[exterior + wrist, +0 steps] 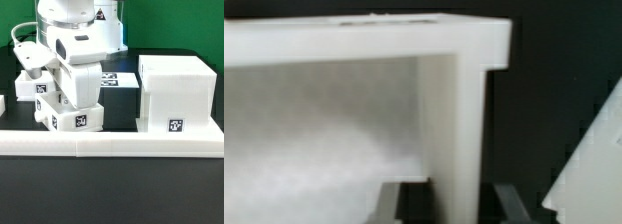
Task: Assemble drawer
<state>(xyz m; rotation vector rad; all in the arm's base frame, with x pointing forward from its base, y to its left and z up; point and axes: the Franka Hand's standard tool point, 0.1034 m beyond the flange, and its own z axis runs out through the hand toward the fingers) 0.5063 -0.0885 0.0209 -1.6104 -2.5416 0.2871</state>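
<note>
The gripper [452,206] was clenched on a thin upright wall of a white drawer tray [331,110], and its dark fingers [393,207] pressed that wall from both sides. Seen from outside, the tray was at an angle beneath the arm, tagged faces toward the camera; whether it touched the table could not be told. A larger white drawer cabinet [175,92] stood apart from it on the exterior view's right, a dark gap between them. Another tagged white part [30,86] sat on the exterior view's left beside the arm. The marker board [118,80] lay behind, and a long white rail [110,143] ran across the front.
</note>
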